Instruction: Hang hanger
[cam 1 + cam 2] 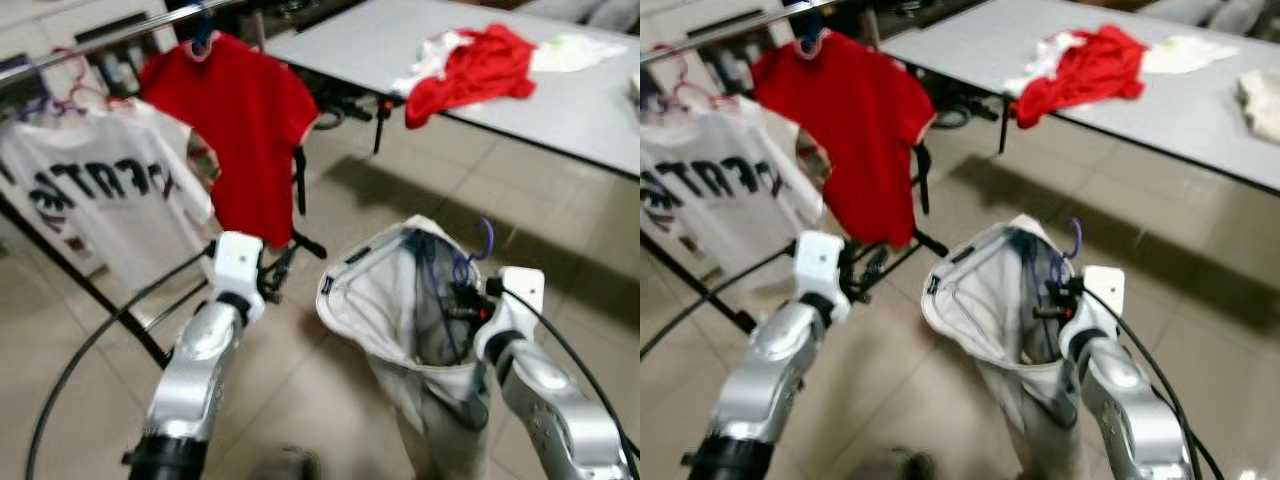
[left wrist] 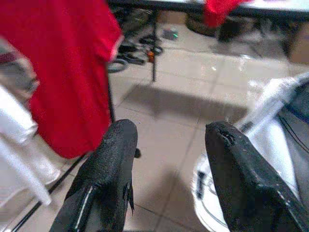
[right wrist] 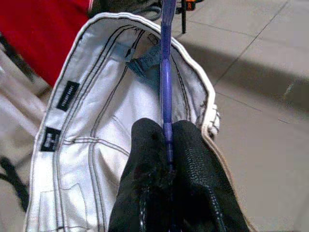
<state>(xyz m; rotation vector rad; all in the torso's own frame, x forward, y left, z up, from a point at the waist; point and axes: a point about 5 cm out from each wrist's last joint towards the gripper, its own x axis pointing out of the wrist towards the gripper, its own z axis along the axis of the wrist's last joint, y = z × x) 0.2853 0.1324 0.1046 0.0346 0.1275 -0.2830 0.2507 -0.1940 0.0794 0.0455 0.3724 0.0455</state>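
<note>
My right gripper (image 3: 168, 145) is shut on a purple hanger (image 3: 165, 67), whose hook (image 1: 484, 240) curls up above it. A pair of white trousers (image 1: 385, 290) hangs from that hanger, waistband gaping open. My left gripper (image 2: 169, 164) is open with nothing between its fingers (image 2: 113, 159); it is held in front of me, left of the trousers (image 2: 270, 145). A metal clothes rail (image 1: 110, 35) runs across the upper left. A red T-shirt (image 1: 245, 130) and a white T-shirt with black letters (image 1: 100, 190) hang from it.
A grey table (image 1: 560, 90) stands at the back right with red clothing (image 1: 470, 65) and pale garments on it. The rack's black legs (image 1: 110, 310) cross the tiled floor at the left. Cables and small objects lie under the table.
</note>
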